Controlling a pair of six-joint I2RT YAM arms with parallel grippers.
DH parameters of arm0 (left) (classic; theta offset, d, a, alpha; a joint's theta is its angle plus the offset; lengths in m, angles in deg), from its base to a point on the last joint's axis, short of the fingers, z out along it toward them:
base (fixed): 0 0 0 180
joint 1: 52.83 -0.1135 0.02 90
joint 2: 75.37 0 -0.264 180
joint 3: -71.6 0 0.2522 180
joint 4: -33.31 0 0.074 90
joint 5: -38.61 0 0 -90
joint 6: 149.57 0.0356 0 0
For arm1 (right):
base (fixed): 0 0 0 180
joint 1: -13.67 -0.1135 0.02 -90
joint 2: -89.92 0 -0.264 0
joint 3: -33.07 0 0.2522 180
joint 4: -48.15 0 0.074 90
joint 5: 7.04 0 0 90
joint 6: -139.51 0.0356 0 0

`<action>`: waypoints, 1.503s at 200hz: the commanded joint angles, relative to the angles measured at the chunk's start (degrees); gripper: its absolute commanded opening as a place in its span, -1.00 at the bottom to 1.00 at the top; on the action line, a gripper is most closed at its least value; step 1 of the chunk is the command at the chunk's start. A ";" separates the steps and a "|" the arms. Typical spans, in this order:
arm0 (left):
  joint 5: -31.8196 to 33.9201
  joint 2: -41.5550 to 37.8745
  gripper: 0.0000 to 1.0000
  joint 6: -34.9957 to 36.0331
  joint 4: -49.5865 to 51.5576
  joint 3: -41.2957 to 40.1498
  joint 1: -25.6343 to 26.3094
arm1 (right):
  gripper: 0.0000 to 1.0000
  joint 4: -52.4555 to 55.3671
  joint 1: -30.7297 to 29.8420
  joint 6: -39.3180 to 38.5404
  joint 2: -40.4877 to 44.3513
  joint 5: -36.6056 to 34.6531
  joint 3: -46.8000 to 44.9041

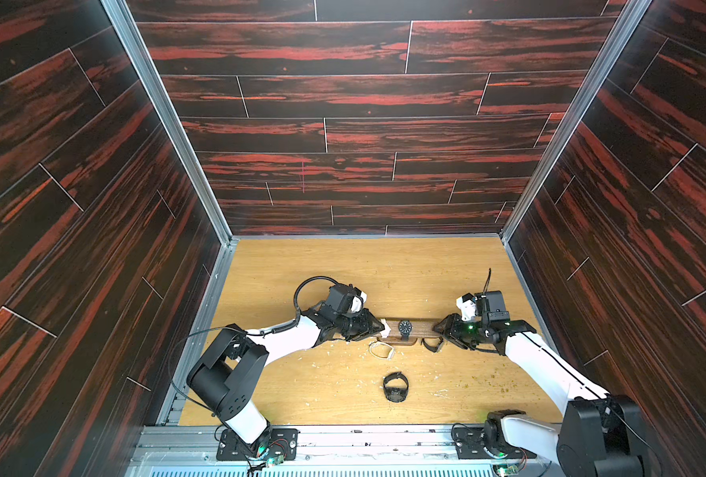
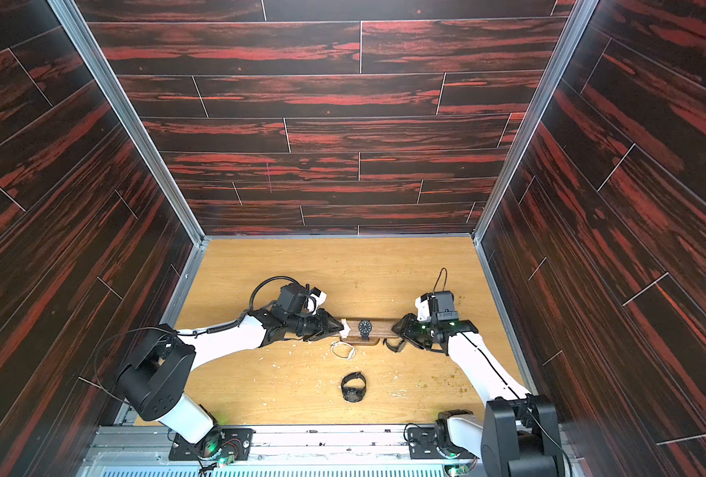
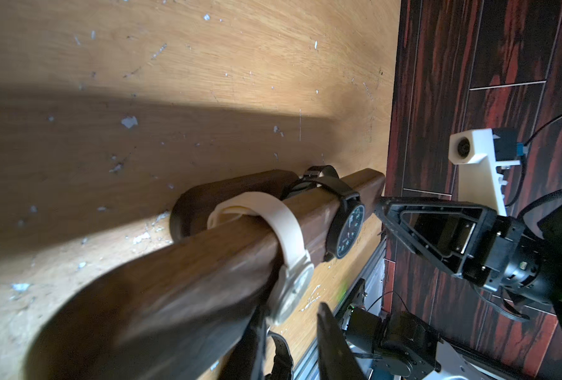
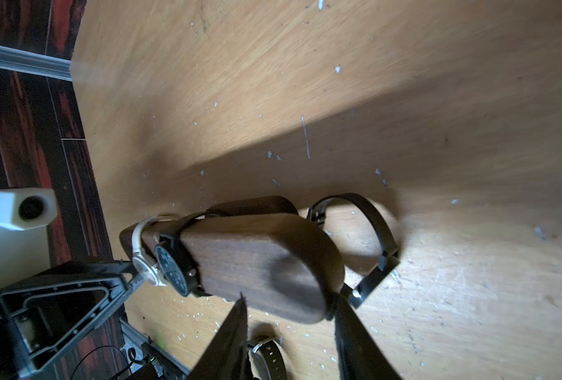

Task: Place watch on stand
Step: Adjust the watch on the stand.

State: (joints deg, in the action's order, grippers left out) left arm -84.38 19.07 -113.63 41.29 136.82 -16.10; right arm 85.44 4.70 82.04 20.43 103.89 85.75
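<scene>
1. The white round watch with a pale rubber strap [image 3: 291, 250] is wrapped round the long dark-brown wooden stand [image 3: 207, 263]. It sits right at the tips of the left gripper [image 3: 291, 311].
2. The left gripper's jaws are a little bit apart, with the white watch's round face just past them. I cannot tell if they are squeezing it or only close to it.
3. A bit further along the bar from the left gripper, a black watch with a dark round face [image 3: 347, 230] hugs the stand too.
4. The right gripper [image 4: 288, 296] is at the other end of the stand, facing the left gripper. It has one jaw on each side of the rounded end. I cannot tell if it is pinching the wood.
5. Just beside one of the right gripper's jaws, a thin black strap watch [image 4: 381, 237] lies on the light wooden table [image 1: 343, 268].
6. Near the left gripper's tips, a thin pale loop [image 1: 381, 351] lies on the table.
7. Back towards the arm bases, between the two arms, lies a chunky black watch [image 1: 395, 387].
</scene>
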 commanded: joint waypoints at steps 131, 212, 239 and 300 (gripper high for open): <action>0.93 -0.37 -0.45 2.59 4.77 5.21 1.15 | -0.12 -0.58 0.00 -0.98 -0.53 2.80 -0.27; 6.30 -4.59 -0.46 7.14 15.31 9.20 1.20 | -0.13 0.33 -0.03 -1.42 -0.55 2.38 0.63; 4.26 -2.41 -0.57 5.20 11.59 8.31 1.21 | -0.12 0.38 -0.08 -1.49 -0.73 2.45 0.96; 2.85 0.81 -0.67 3.60 7.23 7.03 1.23 | -0.13 0.14 -0.06 -1.51 -1.25 2.29 0.77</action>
State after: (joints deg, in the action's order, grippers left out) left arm -80.84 18.87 -109.96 49.93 144.78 -15.16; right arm 84.85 4.70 81.39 19.75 105.33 85.36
